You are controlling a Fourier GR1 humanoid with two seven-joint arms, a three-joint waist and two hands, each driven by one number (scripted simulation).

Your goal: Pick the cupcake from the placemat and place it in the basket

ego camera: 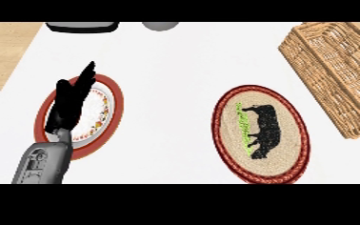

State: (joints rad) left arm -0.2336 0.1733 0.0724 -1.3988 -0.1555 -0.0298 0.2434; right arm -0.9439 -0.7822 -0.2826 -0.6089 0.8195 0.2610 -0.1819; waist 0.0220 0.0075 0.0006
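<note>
White table [175,71] fills the view, with a strip of wood-coloured surface [13,43] along its left edge.

Fig. 1, head view. My fingers [85,76] are straight and lie close together, pointing away from me toward the far side of the table; they are curled round nothing and pinch nothing. My left hand [67,107] lies over a round plate [116,106] and covers much of that plate's left half. The plate has a red-brown rim and a white middle ringed with small coloured marks. My grey forearm [42,164] comes in from the lower left and crosses the plate's near rim.

Well apart from the hand, right of centre, lies the oval placemat [232,124]: a woven tan field, a dark red border, and a black animal figure [267,128] with a green streak beside it. Only this print shows on the placemat. I cannot tell where the cupcake is; it shows in no part of the view.

Further right, near the placemat but not touching it, stands the wicker basket [327,71], cut off by the right edge.

At the far edge of the table a dark, flat-looking object [81,26] and a grey rounded one [160,25] are partly in view; what they are cannot be told.
</note>
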